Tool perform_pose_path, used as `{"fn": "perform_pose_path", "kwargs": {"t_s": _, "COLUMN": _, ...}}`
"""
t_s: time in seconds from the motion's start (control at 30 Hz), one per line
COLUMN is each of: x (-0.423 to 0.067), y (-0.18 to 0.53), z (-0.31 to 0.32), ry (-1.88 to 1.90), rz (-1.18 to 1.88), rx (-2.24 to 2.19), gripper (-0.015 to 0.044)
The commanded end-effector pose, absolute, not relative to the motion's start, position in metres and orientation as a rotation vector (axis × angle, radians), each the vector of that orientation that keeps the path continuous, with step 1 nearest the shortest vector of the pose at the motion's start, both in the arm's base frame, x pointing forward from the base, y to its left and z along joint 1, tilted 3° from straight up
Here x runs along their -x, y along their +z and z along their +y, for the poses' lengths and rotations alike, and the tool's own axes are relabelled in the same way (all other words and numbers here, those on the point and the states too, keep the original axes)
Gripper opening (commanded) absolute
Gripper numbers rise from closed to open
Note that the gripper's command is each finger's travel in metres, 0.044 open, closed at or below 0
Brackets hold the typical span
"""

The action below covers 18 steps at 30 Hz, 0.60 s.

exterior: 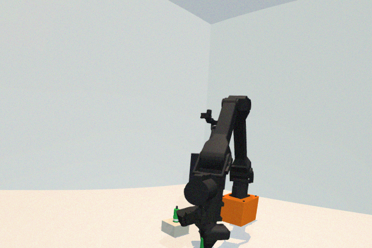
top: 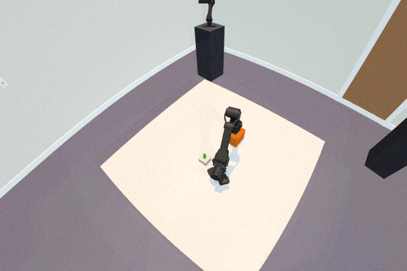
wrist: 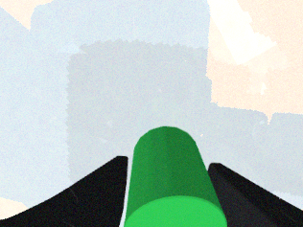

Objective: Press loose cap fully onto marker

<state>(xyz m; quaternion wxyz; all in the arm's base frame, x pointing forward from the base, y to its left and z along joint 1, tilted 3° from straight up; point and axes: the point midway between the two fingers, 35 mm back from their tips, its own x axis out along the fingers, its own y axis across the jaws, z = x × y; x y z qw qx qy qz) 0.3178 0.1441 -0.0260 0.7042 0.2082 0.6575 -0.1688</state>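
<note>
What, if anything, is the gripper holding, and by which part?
The green cap is between the fingers of the gripper; whether they grip its sides cannot be told.

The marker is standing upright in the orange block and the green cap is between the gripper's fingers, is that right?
Not quite: the exterior view shows the marker upright in the pale block, not the orange one. The rest holds.

Robotics lab, pedestal-mounted arm (top: pixel 210 12) (exterior: pixel 211 120), bare walls

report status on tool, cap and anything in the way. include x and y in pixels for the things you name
tool (top: pixel 218 178) (exterior: pixel 206 243) (wrist: pixel 167 170) around cap (exterior: pixel 202 243) (wrist: pixel 168 173), grip unconfirmed; marker (top: pixel 204 156) (exterior: pixel 175 214) upright in block (top: pixel 205 161) (exterior: pixel 175 229), uncapped; no obstruction seen
</note>
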Motion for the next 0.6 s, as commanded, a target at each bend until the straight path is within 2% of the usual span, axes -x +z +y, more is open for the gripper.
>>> {"fn": "perform_pose_path", "kwargs": {"t_s": 0.0, "x": -0.318, "y": -0.027, "z": 0.144, "ry": -0.369, "rz": 1.465, "rx": -0.459, "gripper": 0.011}}
{"fn": "perform_pose_path", "kwargs": {"t_s": 0.17, "x": -0.318, "y": -0.027, "z": 0.144, "ry": -0.369, "rz": 1.465, "rx": -0.459, "gripper": 0.0076}}
{"fn": "perform_pose_path", "kwargs": {"t_s": 0.27, "x": -0.318, "y": -0.023, "z": 0.144, "ry": -0.369, "rz": 1.465, "rx": -0.459, "gripper": 0.0}}
{"fn": "perform_pose_path", "kwargs": {"t_s": 0.57, "x": -0.317, "y": 0.006, "z": 0.144, "ry": -0.369, "rz": 1.465, "rx": -0.459, "gripper": 0.0}}
